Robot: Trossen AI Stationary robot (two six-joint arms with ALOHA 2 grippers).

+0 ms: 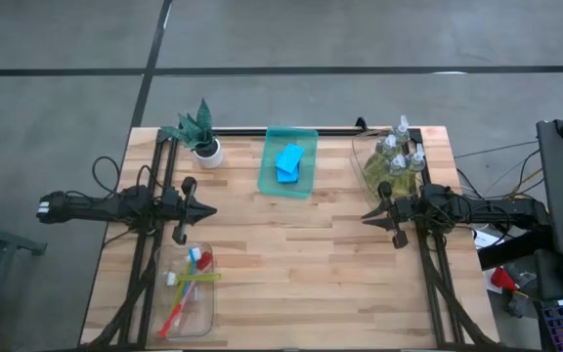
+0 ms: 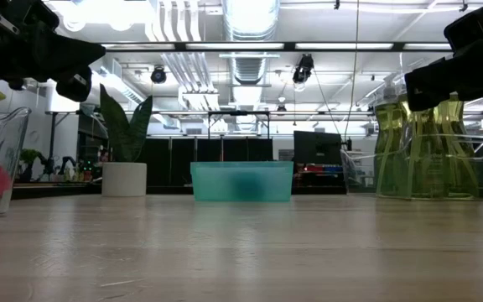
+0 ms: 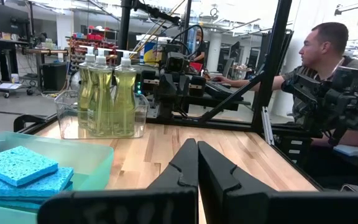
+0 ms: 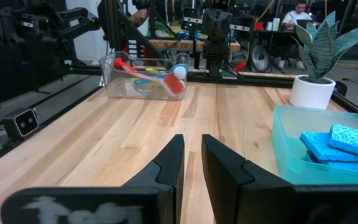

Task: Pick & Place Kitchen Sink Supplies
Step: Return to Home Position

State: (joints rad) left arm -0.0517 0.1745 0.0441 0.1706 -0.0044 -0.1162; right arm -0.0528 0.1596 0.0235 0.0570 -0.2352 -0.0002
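Note:
Blue sponges (image 1: 289, 161) lie stacked in a green tray (image 1: 306, 191) at the table's far middle; they also show in the wrist views (image 3: 17, 171) (image 4: 337, 143). Clear bottles of yellowish soap (image 1: 399, 156) (image 3: 107, 87) stand upright in a clear tray at the far right. Slim brushes with coloured handles (image 1: 186, 284) (image 4: 148, 74) lie in a clear tray at the near left. My left gripper (image 1: 208, 209) (image 3: 197, 152) hovers left of centre, fingers shut, holding nothing. My right gripper (image 1: 366, 217) (image 4: 192, 146) hovers right of centre with a narrow gap between its fingers, also holding nothing.
A green plant in a white pot (image 1: 201, 132) (image 2: 126, 143) stands at the far left of the table, beside the green tray. Bare wood lies between the two grippers and across the near middle. A person (image 3: 328, 68) sits beyond the table's right side.

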